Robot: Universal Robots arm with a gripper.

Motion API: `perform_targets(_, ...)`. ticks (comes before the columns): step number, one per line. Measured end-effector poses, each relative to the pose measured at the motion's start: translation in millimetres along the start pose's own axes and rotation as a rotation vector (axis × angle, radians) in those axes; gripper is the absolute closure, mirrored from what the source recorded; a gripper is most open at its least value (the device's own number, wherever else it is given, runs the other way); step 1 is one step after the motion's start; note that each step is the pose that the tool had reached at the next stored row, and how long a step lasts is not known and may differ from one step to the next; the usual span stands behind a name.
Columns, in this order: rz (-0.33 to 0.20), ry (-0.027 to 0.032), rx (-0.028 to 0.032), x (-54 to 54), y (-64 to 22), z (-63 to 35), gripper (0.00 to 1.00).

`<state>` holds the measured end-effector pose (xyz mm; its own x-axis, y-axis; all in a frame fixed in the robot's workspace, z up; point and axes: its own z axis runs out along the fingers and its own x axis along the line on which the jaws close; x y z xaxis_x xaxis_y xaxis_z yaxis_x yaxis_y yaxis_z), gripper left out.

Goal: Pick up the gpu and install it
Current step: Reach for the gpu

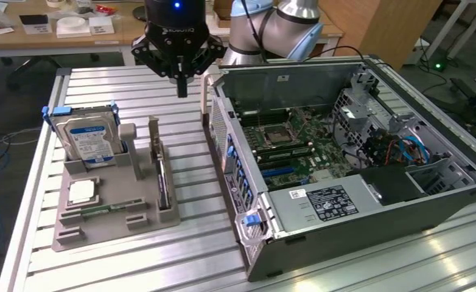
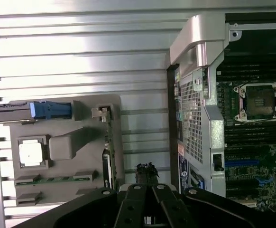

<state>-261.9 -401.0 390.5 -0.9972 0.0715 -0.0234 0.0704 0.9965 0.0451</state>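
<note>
Progress: gpu not picked up, nothing installed; the whole job is left.
Gpu place: standing on edge in a side slot of the grey holder.
End effector: fingers together, empty, touching nothing, in the air just off the holder's gpu side.

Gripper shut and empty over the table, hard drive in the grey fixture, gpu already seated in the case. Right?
No. The gpu stands on edge in the grey fixture, beside the hard drive, not in the case; the exterior view shows it. The gripper is shut and empty over the table.
</note>
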Motion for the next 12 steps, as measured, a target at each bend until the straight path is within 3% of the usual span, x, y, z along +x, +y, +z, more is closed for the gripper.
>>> perform_targets(12, 0.000, 0.0000, 0.0001, 21.5, -2.0, -0.2, 0.89)
